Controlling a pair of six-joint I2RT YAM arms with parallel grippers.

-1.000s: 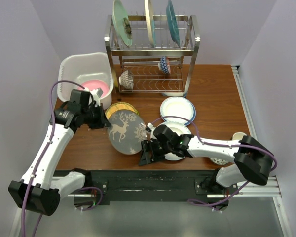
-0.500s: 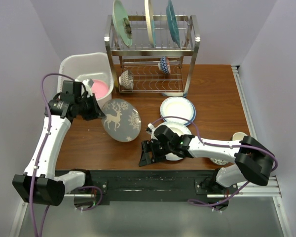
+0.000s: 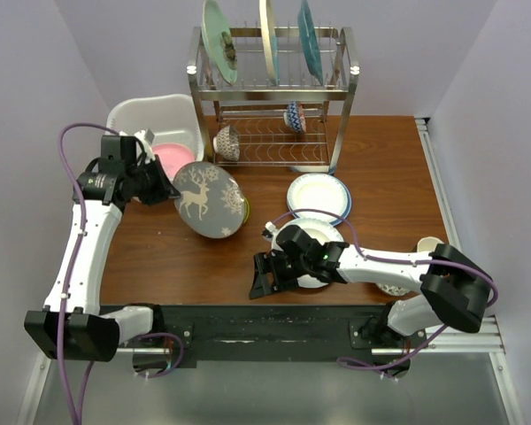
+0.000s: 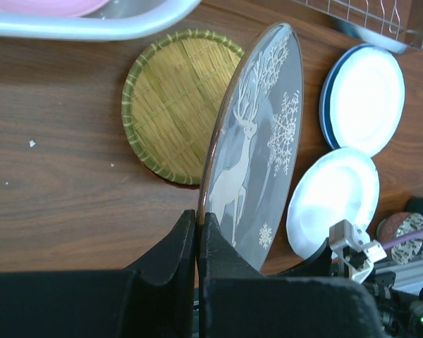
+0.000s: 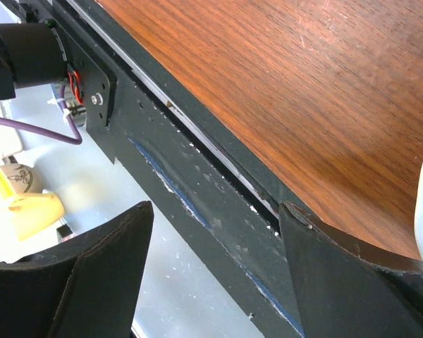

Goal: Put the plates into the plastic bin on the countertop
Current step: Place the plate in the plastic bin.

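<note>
Countertop (image 3: 380, 159): brown wood grain, lying under both claws; the right claw hangs just inside its near edge.
Dish rack (image 3: 270, 90): metal wire, two tiers, well beyond the left claw and off to its right, with plates standing upright on top.
Plastic bin (image 3: 155, 100): white, just beyond the left claw on the far side, a pink plate (image 3: 173, 158) lying inside it.
Grey deer plate (image 3: 208, 199): clear of the wood, tilted steeply on edge, sticking out from the left claw's tips toward the middle of the table.
Woven yellow plate (image 4: 173, 105): flat on the wood, below and ahead of the left claw, partly behind the held plate.
White plates (image 4: 363, 98): two lying flat, past the deer plate from the left claw; the nearer one sits just behind the right claw.
Left claw (image 4: 197, 218): pinched tight on the rim of the grey deer plate.
Right claw (image 5: 211, 211): fingers spread wide, nothing between them.
</note>
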